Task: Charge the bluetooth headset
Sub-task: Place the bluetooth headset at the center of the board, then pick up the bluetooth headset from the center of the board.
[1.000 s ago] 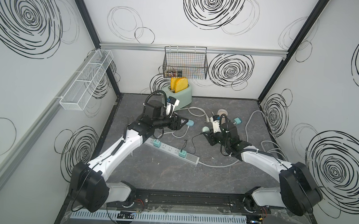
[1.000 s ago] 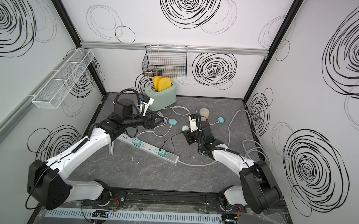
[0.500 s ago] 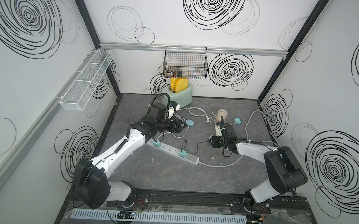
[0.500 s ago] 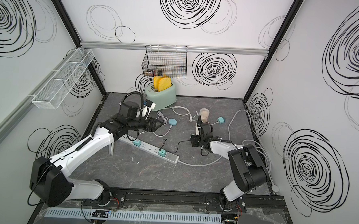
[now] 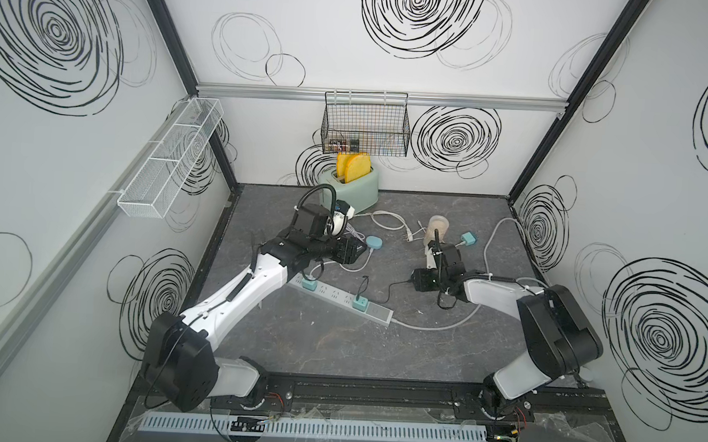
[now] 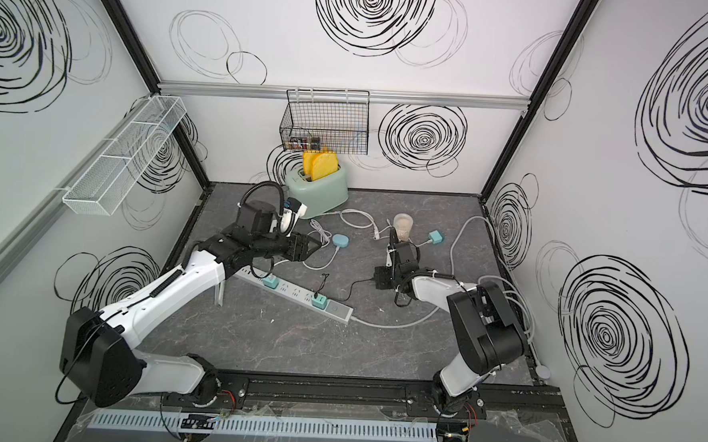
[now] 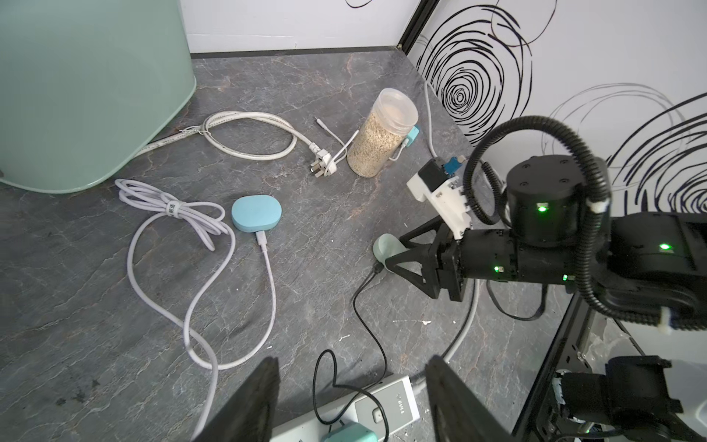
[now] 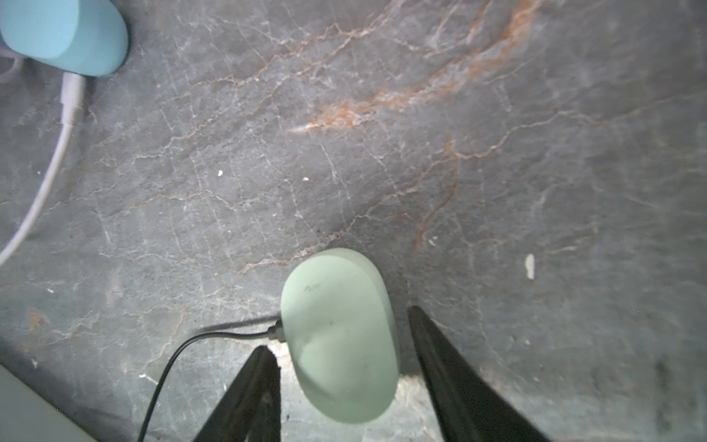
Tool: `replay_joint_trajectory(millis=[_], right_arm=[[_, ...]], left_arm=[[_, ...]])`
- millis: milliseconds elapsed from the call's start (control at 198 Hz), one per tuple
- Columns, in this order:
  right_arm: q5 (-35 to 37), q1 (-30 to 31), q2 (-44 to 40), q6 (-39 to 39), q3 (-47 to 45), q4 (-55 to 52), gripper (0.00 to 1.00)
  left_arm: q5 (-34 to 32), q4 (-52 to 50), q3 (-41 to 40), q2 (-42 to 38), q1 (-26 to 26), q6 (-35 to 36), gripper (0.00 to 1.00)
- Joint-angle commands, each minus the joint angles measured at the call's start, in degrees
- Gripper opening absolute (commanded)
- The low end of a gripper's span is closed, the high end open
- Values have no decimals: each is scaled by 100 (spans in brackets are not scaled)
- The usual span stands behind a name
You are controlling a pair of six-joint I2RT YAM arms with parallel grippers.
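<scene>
A dark grey, marble-veined desk (image 5: 337,354) is enclosed by white walls (image 6: 498,51) drawn over with black swirls. A black wire basket (image 5: 365,123) is hung on the back wall above a mint toaster (image 5: 358,189), and a power strip (image 5: 340,298) is laid across the desk's middle.

The pale green headset case (image 8: 338,336) is shown only by the wrist cameras. It lies on the desk between the spread fingers of the right claw (image 8: 339,330), unclamped, with a black cable (image 8: 214,338) plugged into its side. In both top views it is hidden by that arm.

The left claw (image 7: 351,360) is held wide and empty above the strip, near a blue case (image 7: 256,218).
</scene>
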Motion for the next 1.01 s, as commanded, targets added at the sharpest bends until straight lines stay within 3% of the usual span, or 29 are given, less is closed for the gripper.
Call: replay_joint_trajectory(millis=[0,217,479,580,696,867,1003], right_arm=[[-6,-72,-647,127,6,-90,64],[-291,-235,-1567,303,7,-160,65],[-1367,-315,-1713,494,-81,116,64],[-1517,-314,-1634,555,-91,171,64],[-1710,-319,-1610,637,-97,266,64],[-1800,-318,-1697,655,-126,252,64],[-1845,-323,-1814,681,-250,330,64]], left_arm=[[-309,84,201,30,-10,152,66],[-992,106,190,42,-18,166,66],[-1935,214,212,57,237,-239,67],[-2103,148,304,317,533,-154,67],[-1890,375,237,667,1231,-180,67],[-1710,772,349,1290,1864,579,67],[-2112,710,836,1967,1970,1311,68]])
